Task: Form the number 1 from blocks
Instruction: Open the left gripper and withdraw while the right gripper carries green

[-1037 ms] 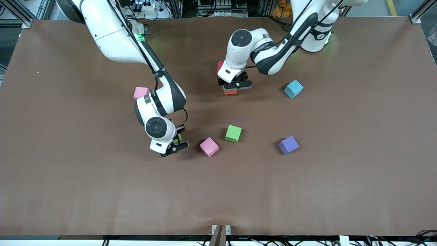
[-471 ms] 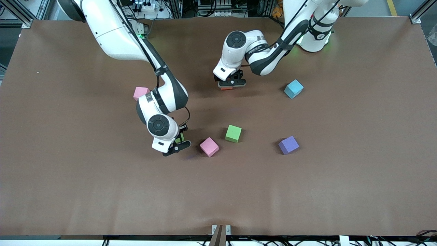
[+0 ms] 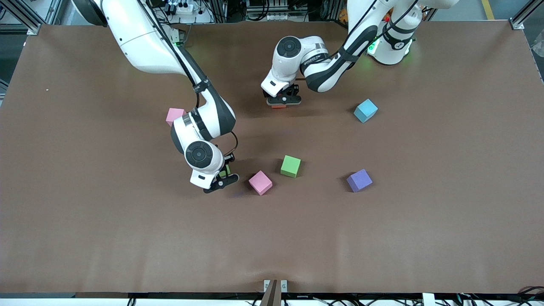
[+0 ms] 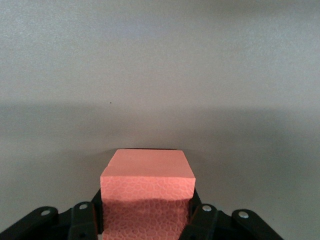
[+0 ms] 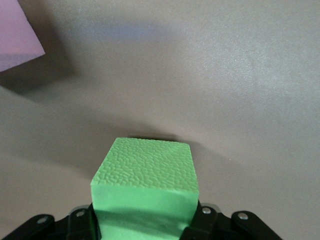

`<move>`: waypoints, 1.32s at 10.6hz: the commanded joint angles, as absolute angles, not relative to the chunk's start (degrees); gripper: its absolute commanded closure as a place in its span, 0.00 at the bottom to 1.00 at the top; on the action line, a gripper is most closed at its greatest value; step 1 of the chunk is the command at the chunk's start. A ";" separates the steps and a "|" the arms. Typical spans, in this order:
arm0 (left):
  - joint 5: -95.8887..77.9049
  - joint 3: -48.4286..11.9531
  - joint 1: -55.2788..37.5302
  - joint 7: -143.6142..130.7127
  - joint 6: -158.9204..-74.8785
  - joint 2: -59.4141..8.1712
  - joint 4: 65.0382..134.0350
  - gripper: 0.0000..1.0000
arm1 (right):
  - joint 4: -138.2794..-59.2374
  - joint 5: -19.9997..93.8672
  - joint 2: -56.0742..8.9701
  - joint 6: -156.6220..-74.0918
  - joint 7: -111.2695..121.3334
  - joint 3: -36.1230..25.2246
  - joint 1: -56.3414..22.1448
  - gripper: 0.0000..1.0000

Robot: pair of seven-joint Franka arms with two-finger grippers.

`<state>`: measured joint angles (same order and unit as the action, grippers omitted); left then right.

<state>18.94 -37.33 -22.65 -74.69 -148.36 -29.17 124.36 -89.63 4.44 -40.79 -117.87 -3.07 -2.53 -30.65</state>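
My left gripper (image 3: 282, 101) is shut on the orange block (image 3: 278, 106), low over the table near the robots' bases; the left wrist view shows that orange block (image 4: 147, 172) between the left gripper's (image 4: 147, 212) jaws. My right gripper (image 3: 222, 177) is shut on a green block (image 3: 224, 171), beside a pink block (image 3: 260, 182). The right wrist view shows the green block (image 5: 145, 170) filling the right gripper (image 5: 145, 217). On the table lie the second green block (image 3: 290, 165), a purple block (image 3: 359, 180), a light blue block (image 3: 365, 110) and a second pink block (image 3: 175, 114). The red block is hidden.
The brown table (image 3: 382, 238) stretches wide toward the front camera. A corner of the pink block (image 5: 15, 40) shows in the right wrist view, apart from the held green block.
The left gripper has carried the orange block toward the robots' bases, and the arm now covers the red block. The right gripper has edged slightly toward the pink block.
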 commanded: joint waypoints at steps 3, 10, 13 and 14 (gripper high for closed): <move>21.27 -37.35 -22.85 -75.94 -148.71 -30.94 123.40 1.00 | -90.00 5.19 -39.37 -117.33 -5.80 -2.64 -30.76 1.00; 20.57 -37.44 -21.63 -76.99 -148.19 -28.68 122.78 0.00 | -89.91 5.19 -39.02 -117.95 -16.50 -2.55 -33.92 1.00; 20.57 -40.16 -13.22 -77.18 -140.48 -16.74 122.70 0.00 | -90.35 5.19 -39.11 -117.51 -20.81 -2.55 -37.07 1.00; 20.48 -41.12 -10.57 -75.08 -137.23 -13.13 122.70 0.00 | -90.26 5.19 -39.11 -117.77 -23.88 -2.55 -39.09 1.00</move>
